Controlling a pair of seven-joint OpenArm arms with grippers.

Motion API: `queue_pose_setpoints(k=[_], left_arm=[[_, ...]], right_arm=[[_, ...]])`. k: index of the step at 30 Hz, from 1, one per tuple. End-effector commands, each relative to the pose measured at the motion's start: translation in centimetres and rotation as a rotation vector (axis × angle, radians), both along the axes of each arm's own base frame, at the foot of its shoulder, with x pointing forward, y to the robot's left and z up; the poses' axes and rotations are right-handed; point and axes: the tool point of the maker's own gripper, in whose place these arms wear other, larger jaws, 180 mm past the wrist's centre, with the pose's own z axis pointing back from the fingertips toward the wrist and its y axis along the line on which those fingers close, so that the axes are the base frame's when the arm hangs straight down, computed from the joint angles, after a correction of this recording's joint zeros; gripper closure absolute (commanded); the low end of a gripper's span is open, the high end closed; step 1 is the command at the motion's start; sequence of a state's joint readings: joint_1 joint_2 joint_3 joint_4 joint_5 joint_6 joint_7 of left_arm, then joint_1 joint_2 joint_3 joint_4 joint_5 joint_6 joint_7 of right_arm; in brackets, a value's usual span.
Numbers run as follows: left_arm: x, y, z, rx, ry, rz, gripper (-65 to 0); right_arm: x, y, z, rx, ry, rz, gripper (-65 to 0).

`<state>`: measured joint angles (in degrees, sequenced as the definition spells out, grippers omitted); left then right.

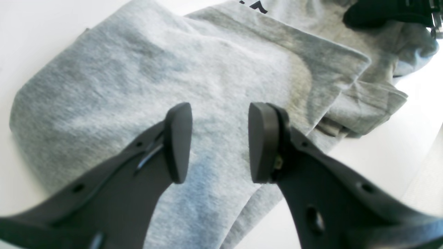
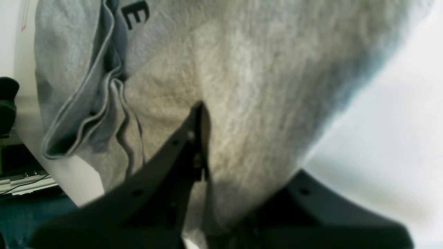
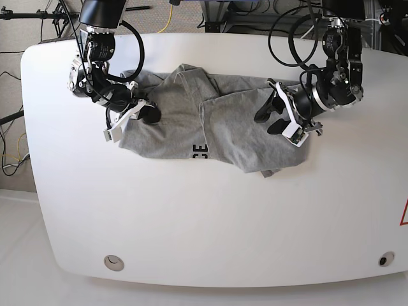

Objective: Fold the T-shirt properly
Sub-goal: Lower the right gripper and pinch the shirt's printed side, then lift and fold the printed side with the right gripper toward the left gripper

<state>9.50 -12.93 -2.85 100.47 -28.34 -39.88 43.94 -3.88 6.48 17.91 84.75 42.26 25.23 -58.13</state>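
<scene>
The grey T-shirt point(image 3: 217, 127) lies crumpled and partly folded across the far half of the white table, with black lettering point(image 3: 200, 152) showing at its near edge. In the left wrist view my left gripper point(image 1: 219, 141) hovers open over plain grey cloth point(image 1: 138, 69), nothing between its pads. In the base view it point(image 3: 271, 118) is above the shirt's right part. My right gripper point(image 3: 148, 113) is at the shirt's left end. In the right wrist view it point(image 2: 211, 145) is shut on a bunch of the T-shirt point(image 2: 259, 86), and cloth hides one fingertip.
The white table point(image 3: 191, 223) has rounded corners, with bare surface between the shirt and its near edge. Two small round holes point(image 3: 113, 261) sit near the front corners. Cables and stands point(image 3: 38, 13) crowd the floor behind the far edge.
</scene>
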Motion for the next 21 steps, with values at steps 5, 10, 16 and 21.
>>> queue_pose_setpoints(k=[5,10,16,21], left_arm=[[0.7,-0.1,1.5,-0.027,-0.049,-0.001,-25.6],[0.7,-0.2,1.5,-0.029,-0.049,-0.001,-25.6],[0.9,0.7,1.4,0.000,-0.051,-0.003,-25.6],[0.8,1.1,1.3,0.012,-0.049,-0.002,-25.6]], right_arm=[[1.3,-1.2,1.5,-0.013,-0.055,-0.013,0.0],[2.0,-2.6,1.9,-0.028,-0.065,-0.046,0.0],[2.1,-3.8,2.1,-0.036,-0.068,-0.077,0.0],[2.1,-4.2,2.2,-0.044,-0.070,-0.077,0.0]])
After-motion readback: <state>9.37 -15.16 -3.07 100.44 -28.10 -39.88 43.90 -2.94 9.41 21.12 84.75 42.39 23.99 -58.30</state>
